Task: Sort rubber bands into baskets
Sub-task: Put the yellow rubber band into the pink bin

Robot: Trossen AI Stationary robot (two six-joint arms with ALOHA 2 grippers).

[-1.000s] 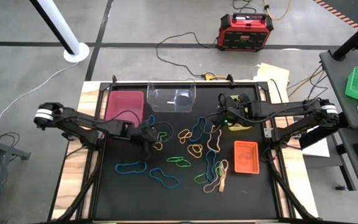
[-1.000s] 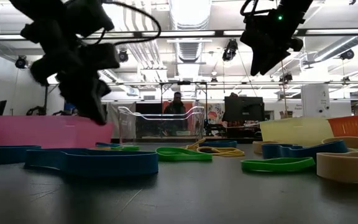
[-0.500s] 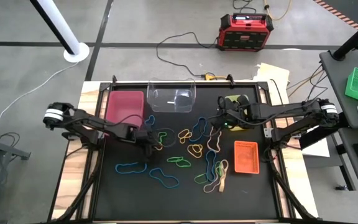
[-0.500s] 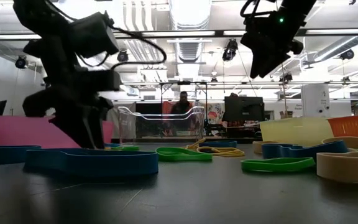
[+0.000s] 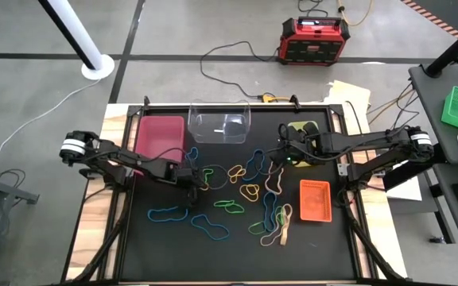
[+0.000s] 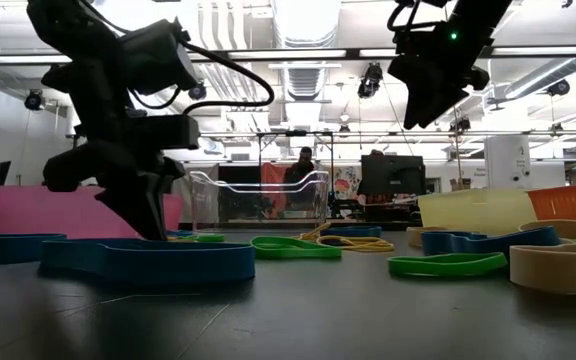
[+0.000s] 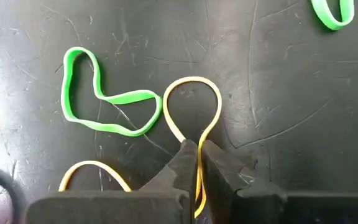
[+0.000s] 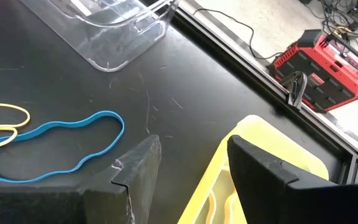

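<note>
Taking the clear basket (image 5: 220, 126) at the table's far edge as the mark, nearly all the rubber bands (image 5: 237, 199) lie loose on the black table (image 5: 149, 254) on its near side, so the sorting looks barely begun and most of it is left. Nearest the front edge are blue loops, a tan one and green ones. Farther in, toward the clear basket and a little to its left, the left gripper (image 7: 196, 158) is down at the table with its fingers clenched on a thin yellow band (image 7: 193, 109), whose free loop lies flat beside a green band (image 7: 101, 93). Off to the right and nearer than the clear basket sits the orange basket (image 5: 315, 200); it appears to hold nothing. The right gripper (image 8: 191, 165) hangs to the right of the clear basket, over the rim of the yellow-green basket (image 8: 263, 140), its fingers spread and holding nothing; a yellowish band seems to lie inside that basket. The clear basket shows no bands that I can make out, and the magenta basket (image 5: 161, 133) just left of it looks bare.
</note>
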